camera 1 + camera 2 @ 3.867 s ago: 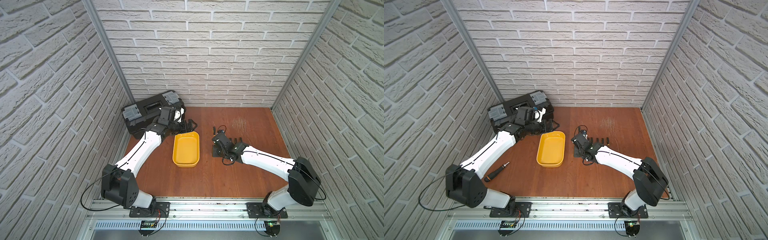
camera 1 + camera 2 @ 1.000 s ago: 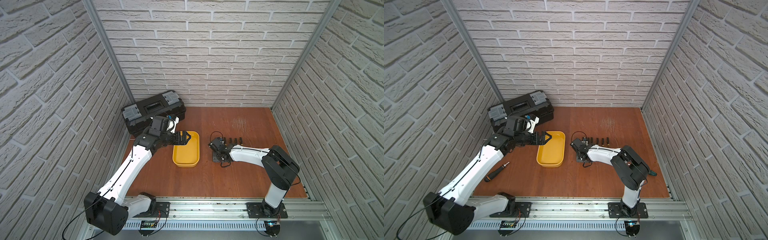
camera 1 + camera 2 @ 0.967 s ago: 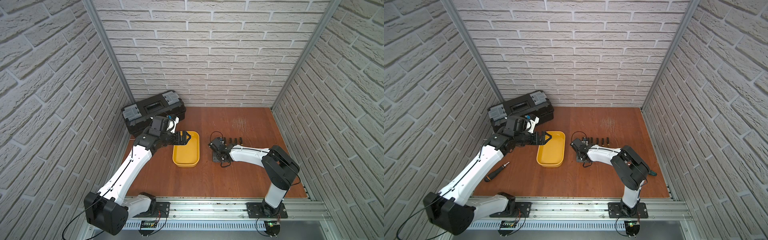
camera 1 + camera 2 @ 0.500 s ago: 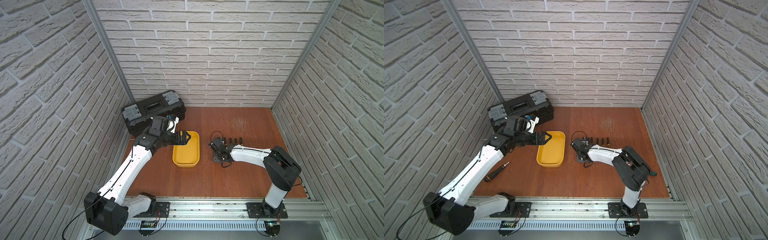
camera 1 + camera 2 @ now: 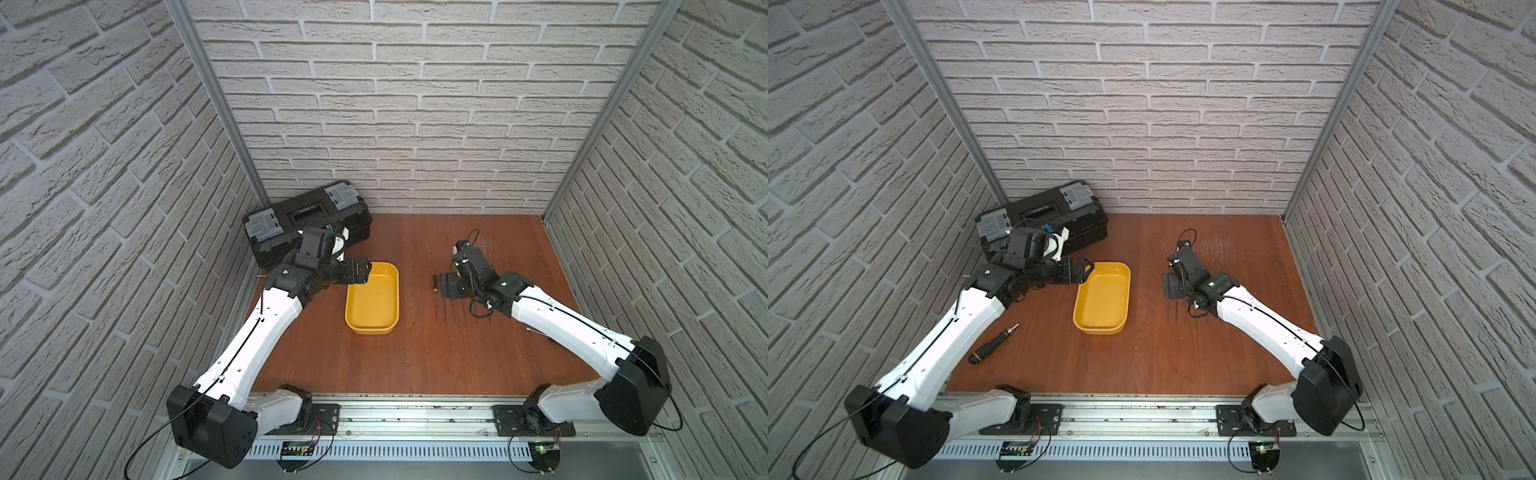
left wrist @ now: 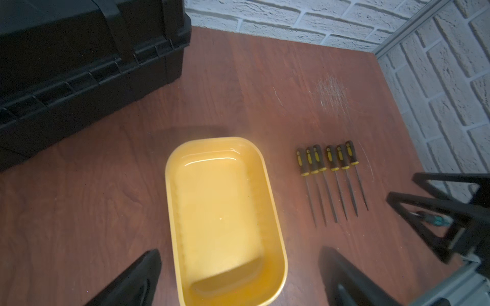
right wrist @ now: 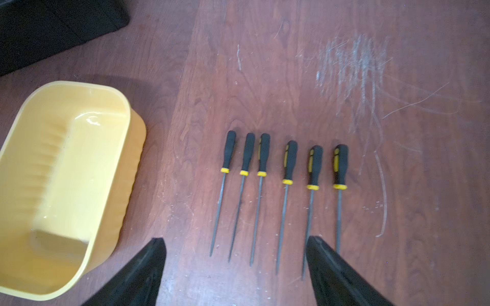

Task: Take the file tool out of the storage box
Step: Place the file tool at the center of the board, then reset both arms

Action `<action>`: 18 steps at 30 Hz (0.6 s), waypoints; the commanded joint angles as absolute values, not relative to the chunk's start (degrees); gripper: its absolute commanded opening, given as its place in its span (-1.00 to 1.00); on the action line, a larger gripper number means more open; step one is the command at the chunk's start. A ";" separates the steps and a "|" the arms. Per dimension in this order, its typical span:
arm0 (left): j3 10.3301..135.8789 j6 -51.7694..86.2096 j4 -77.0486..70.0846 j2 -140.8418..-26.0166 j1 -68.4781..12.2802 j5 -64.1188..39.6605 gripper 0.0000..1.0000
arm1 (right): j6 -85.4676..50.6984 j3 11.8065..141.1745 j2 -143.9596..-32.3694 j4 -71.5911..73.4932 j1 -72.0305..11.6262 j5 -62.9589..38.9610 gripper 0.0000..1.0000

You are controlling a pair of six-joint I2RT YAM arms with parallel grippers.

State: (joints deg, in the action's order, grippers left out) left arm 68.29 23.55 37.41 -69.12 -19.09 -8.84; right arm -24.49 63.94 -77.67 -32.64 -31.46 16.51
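Files [image 7: 290,159] lie in a row on the tabletop [image 7: 265,66], at three o'clock from the empty storage box [image 7: 135,159]. Left tool [image 6: 240,251] and right tool [image 7: 236,242] are wide, holding nothing. Job looks done.

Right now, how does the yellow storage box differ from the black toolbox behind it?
The storage box is yellow, shallow and open-topped, with nothing inside; the toolbox is black, bulkier and closed, with grey latches on its lid. The storage box sits mid-table, the toolbox against the back wall. Both are rectangular plastic containers on the table.
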 commanded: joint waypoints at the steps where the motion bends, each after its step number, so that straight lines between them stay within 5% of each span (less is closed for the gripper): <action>1: 70.18 21.31 37.16 -70.72 -17.60 -6.09 0.97 | -19.25 62.43 -73.70 -32.23 -25.95 12.41 1.00; 18: 63.74 17.44 30.84 -69.24 -12.92 1.77 0.97 | -7.82 44.74 -68.44 -4.69 -3.27 6.31 1.00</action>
State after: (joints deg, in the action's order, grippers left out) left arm 65.12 20.29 32.62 -70.17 -13.69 -2.57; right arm -10.48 48.45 -69.82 -16.80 -5.69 8.29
